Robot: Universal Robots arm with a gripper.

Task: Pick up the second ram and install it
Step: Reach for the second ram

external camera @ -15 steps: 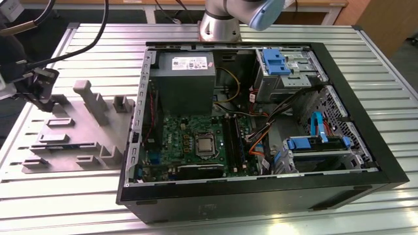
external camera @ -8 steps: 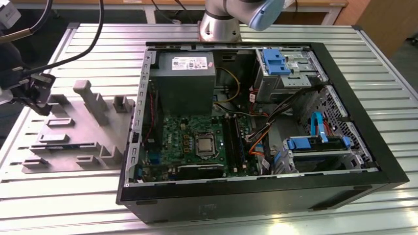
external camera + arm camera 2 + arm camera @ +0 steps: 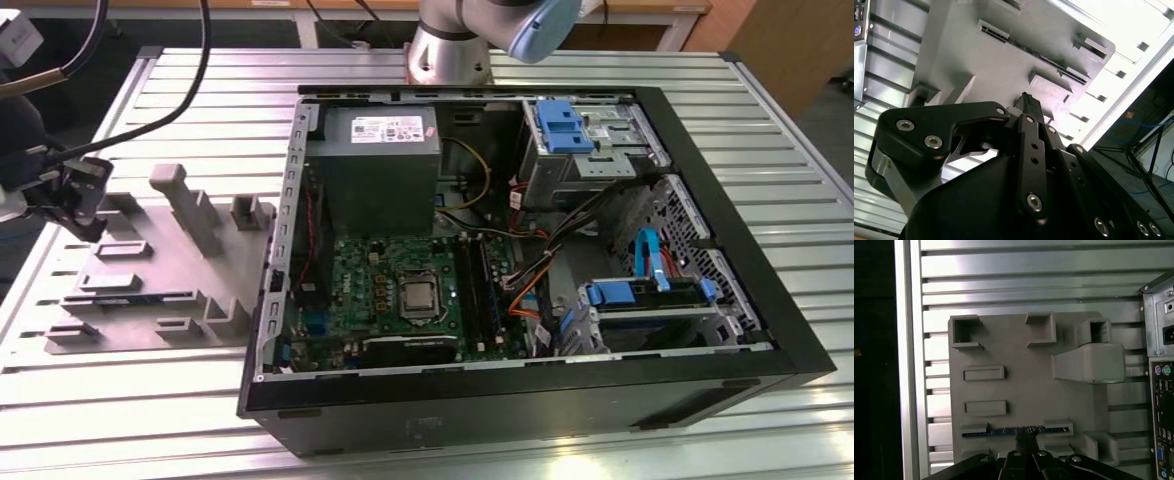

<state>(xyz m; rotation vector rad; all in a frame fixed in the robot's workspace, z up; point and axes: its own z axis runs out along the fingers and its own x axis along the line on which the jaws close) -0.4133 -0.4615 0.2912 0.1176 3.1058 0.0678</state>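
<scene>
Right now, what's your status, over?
End effector in the air above the fixture plate, not yet at the second ram, no contact. Ram sits slotted in the grey fixture plate. Nothing seen in the way.

Your arm (image 3: 454,40) stands on its grey base at the top centre of the exterior view and runs out of the frame upward. Your wrist (image 3: 27,150) shows at the exterior view's left edge, above the middle, and the black gripper (image 3: 83,222) hangs from it, pointing down. In both wrist views the gripper (image 3: 1027,100) (image 3: 1026,432) shows its black body and bolted links.
</scene>
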